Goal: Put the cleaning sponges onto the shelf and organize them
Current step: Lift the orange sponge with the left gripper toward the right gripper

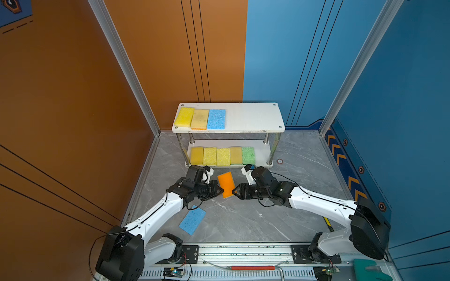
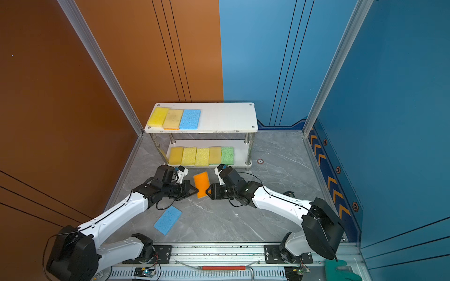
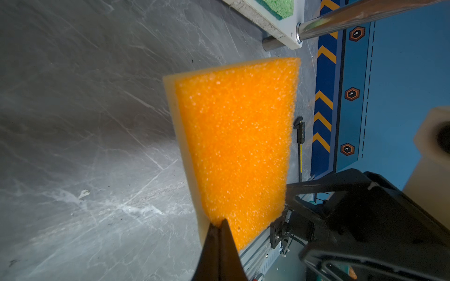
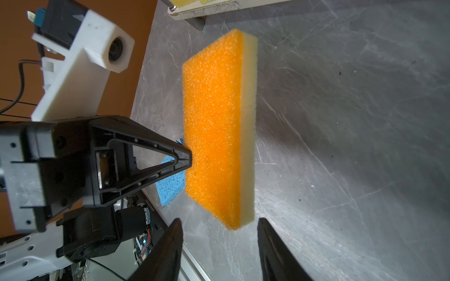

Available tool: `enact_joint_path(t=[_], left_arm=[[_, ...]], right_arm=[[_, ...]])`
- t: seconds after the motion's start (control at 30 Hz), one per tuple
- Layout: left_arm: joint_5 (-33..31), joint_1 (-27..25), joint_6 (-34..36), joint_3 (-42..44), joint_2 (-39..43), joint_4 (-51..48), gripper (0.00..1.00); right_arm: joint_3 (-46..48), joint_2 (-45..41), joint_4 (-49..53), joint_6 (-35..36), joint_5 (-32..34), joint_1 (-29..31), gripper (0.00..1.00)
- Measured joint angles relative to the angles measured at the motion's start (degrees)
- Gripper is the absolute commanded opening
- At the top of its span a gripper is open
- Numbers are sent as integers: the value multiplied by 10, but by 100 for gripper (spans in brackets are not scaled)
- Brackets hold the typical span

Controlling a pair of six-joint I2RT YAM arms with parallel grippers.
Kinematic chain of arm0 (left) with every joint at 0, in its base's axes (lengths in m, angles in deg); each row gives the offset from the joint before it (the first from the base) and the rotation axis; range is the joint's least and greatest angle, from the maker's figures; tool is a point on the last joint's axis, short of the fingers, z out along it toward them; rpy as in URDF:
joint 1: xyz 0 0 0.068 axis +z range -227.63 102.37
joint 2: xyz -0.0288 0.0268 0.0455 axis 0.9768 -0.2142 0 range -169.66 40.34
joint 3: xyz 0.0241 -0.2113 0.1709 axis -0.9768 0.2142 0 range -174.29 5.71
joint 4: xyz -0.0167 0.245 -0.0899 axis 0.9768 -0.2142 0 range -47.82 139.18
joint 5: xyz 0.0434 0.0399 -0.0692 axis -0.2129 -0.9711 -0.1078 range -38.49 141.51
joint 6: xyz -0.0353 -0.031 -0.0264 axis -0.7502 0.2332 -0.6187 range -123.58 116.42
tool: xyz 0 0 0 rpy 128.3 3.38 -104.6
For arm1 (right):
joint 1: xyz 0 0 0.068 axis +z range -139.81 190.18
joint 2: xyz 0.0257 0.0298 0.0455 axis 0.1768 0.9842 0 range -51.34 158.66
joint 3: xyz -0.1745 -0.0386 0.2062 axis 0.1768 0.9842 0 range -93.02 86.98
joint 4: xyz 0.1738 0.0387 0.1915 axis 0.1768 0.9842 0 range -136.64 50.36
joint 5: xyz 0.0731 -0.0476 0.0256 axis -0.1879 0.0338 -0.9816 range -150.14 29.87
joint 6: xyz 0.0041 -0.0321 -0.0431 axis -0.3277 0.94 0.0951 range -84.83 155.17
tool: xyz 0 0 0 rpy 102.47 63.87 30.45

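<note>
My left gripper [image 1: 220, 191] [image 3: 219, 222] is shut on one long edge of an orange sponge [image 1: 226, 184] [image 3: 238, 146] [image 4: 214, 126] and holds it above the table in front of the shelf [image 1: 253, 116]. My right gripper [image 1: 234, 192] [image 4: 220, 220] is open, its jaws straddling the sponge's near corner without touching it. On the top board lie a yellow sponge [image 1: 184, 116], a tan sponge [image 1: 199, 118] and a blue sponge [image 1: 216, 119]. The lower board holds several yellow sponges and a green sponge [image 1: 248, 155]. Another blue sponge [image 1: 192, 222] [image 4: 170, 185] lies flat on the table beside my left arm.
Orange and blue walls close in the grey marble table on three sides. A metal rail [image 1: 243, 253] runs along the front, with a red-handled tool [image 1: 252, 268] and a green glove [image 1: 370, 267] beyond it. The top board's right half [image 2: 226, 116] is bare.
</note>
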Motion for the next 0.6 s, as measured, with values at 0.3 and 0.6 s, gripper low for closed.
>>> enact_joint_path(t=[0.3,0.6], left_arm=[[0,0,0,0,3,0,4],[0,0,-2,0,3,0,4]], right_arm=[[0,15,0,-1,0,0,40],[0,20,0,0,0,0,36]])
